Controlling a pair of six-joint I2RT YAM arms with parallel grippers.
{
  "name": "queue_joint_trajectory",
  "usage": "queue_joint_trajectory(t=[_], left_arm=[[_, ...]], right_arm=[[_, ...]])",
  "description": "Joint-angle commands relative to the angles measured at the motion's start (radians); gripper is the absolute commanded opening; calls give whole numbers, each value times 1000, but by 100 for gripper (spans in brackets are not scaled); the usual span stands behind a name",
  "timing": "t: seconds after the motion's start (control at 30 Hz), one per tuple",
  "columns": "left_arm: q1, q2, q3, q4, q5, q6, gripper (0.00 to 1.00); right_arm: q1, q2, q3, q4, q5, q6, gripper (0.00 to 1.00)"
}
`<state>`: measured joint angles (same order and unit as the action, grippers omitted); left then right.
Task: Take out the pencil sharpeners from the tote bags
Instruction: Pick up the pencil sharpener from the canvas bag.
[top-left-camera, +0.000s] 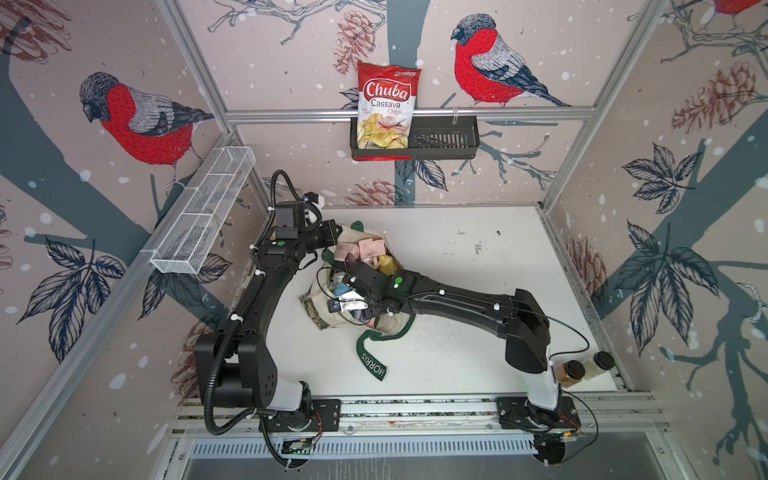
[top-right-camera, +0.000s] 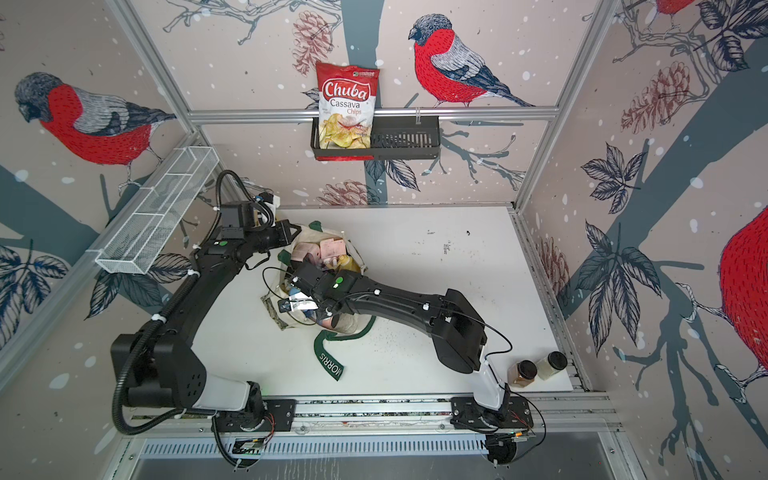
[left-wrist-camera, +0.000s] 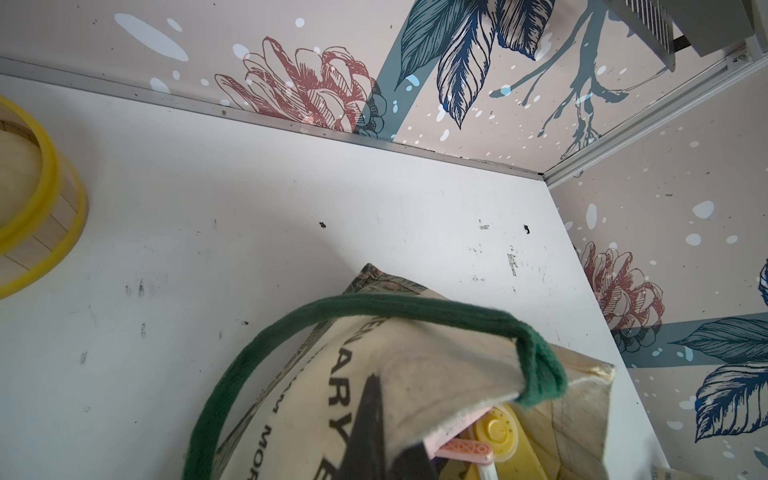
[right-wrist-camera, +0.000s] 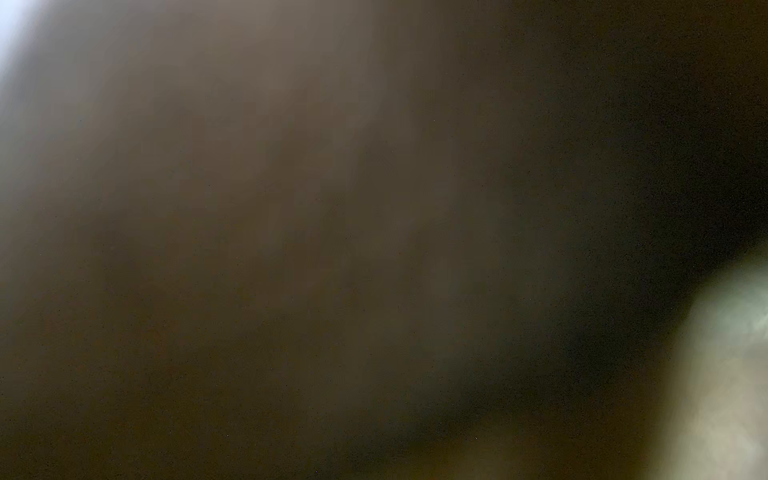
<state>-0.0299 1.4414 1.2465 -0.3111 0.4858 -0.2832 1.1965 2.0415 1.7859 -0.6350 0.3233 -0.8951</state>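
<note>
- Left arm (top-left-camera: 266, 299): rises from its base at the near edge of the table (top-left-camera: 478, 291) and bends across to the far end of the tote bag (top-left-camera: 390, 326).
- Left gripper (top-left-camera: 332, 237): jaws closed on the cream canvas rim of the tote bag. In the left wrist view a black finger (left-wrist-camera: 365, 424) lies flat on the outside of the cloth.
- Right arm (top-left-camera: 457, 301): stretches low from the near right corner across the table to the bag, wrist angled down into its mouth.
- Right gripper (top-left-camera: 351, 266): only its black body shows, and the fingers are sunk among the contents. The right wrist view is a dark blur, so neither the jaw opening nor any hold can be told.
- Pencil sharpeners: inside the open tote bag, which stands upright left of mid-table. Pink ones (top-left-camera: 372, 248), a yellow one (top-left-camera: 386, 266) and a blue one (top-left-camera: 343, 289) are visible.
- Dark green strap (top-left-camera: 374, 365): lies on the table at the near side of the bag and is lettered "MORRIS".
- Bag face (left-wrist-camera: 436, 365): partial black letters "ARY" and "MOR".
- Chips bag (top-left-camera: 386, 108): reads "Chuba Cassava Chips" and stands in the black wall basket (top-left-camera: 440, 141).
- Two jars (top-left-camera: 569, 372): dark-lidded, at the near right corner. No label can be read.
</note>
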Motion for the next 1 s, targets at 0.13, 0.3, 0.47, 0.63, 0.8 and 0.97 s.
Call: queue_joint_trajectory(t=[0.13, 0.3, 0.47, 0.63, 0.8, 0.97], left_arm=[[4, -9, 9, 92, 6, 16, 0], [2, -12, 9, 91, 6, 17, 0], [3, -12, 8, 91, 4, 17, 0], [2, -12, 8, 91, 4, 17, 0], [4, -12, 8, 90, 6, 17, 0], [3, -14, 9, 89, 5, 17, 0]], right_arm=[[-27, 13, 5, -128, 121, 65, 75], [-70, -55, -28, -130, 74, 104, 73], [-89, -99, -97, -96, 72, 80, 73], [-51, -91, -103, -47, 62, 26, 75], [-30, -39, -51, -25, 69, -11, 79], [-24, 22, -5, -3, 54, -21, 79]])
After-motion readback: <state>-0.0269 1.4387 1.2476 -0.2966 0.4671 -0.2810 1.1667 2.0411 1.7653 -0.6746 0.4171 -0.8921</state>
